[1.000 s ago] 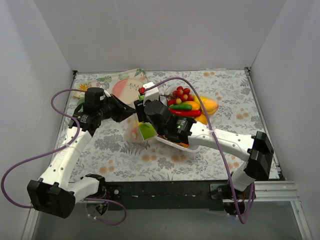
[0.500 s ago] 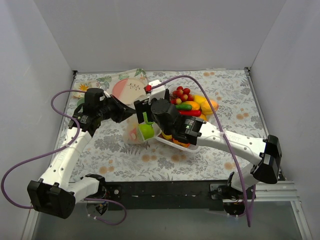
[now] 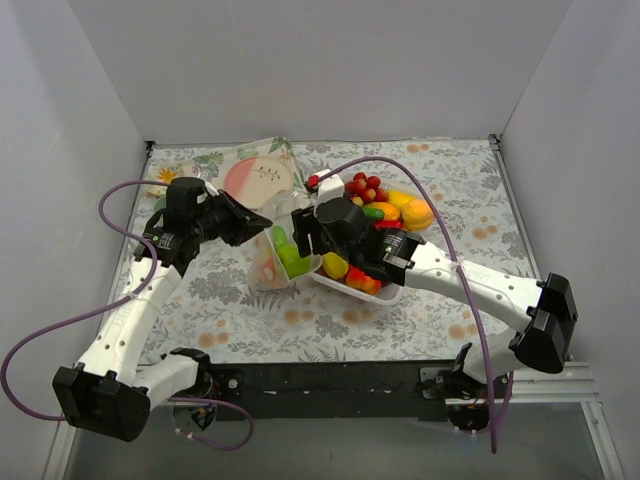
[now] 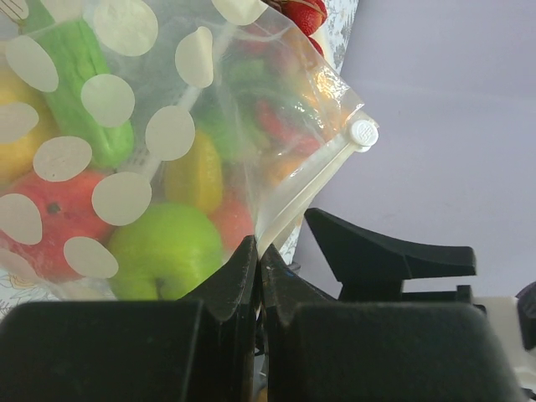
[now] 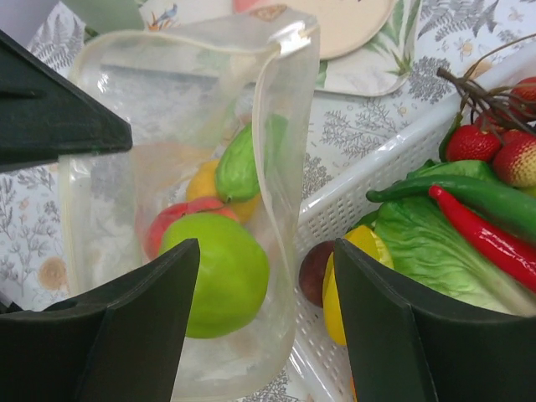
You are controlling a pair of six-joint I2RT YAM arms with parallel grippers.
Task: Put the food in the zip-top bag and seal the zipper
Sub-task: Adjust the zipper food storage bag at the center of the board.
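Note:
The dotted zip-top bag (image 3: 268,268) stands open left of the white tray (image 3: 388,294). My left gripper (image 3: 262,222) is shut on the bag's zipper (image 4: 308,191) and holds the mouth up. In the bag (image 4: 126,126) lie a green apple (image 4: 163,251), a red fruit (image 4: 38,222), a green vegetable (image 4: 88,84) and a yellow piece. My right gripper (image 3: 300,238) is open and empty, just above the bag's mouth (image 5: 266,126) and the tray's left end. The green apple (image 5: 222,272) lies below its fingers. More food (image 3: 375,210) fills the tray.
A round pink-and-white plate (image 3: 258,180) lies behind the bag. In the tray (image 5: 368,184) are a yellow fruit (image 5: 345,289), lettuce (image 5: 435,251), a red chili (image 5: 494,243) and strawberries (image 5: 494,151). White walls close in the back and both sides.
My right gripper carried the green vegetable over the bag's mouth and let it go; the vegetable now lies inside the bag. The left gripper kept its hold on the bag's edge.

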